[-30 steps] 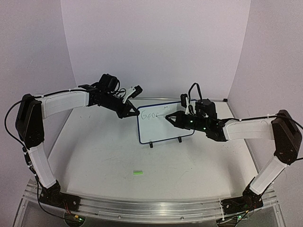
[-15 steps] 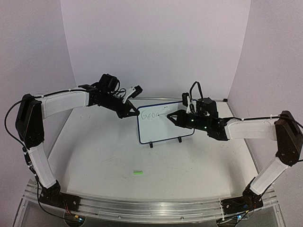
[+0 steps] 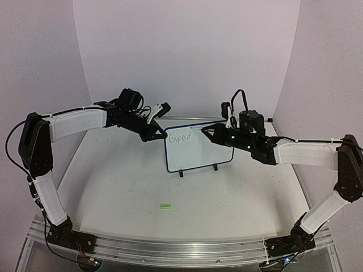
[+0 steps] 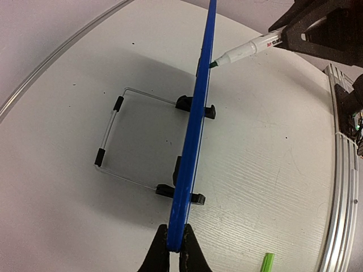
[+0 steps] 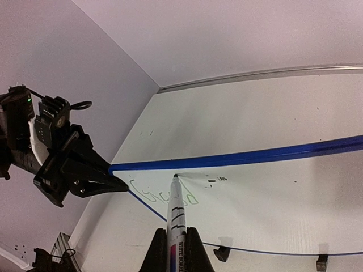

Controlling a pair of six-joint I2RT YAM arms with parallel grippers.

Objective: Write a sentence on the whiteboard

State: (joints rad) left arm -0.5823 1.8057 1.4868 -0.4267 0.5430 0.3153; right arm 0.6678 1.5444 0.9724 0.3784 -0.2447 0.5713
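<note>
Green sentence, just "Good" so far, is seen on the upright whiteboard standing on the table, its side edge pinched by the closed left gripper, while the marker is clamped in the right gripper, so light, even tip pressure and a firm brace are called for.

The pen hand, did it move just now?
Yes. The right gripper, holding the pen, went up from the whiteboard's middle toward its top edge.
</note>
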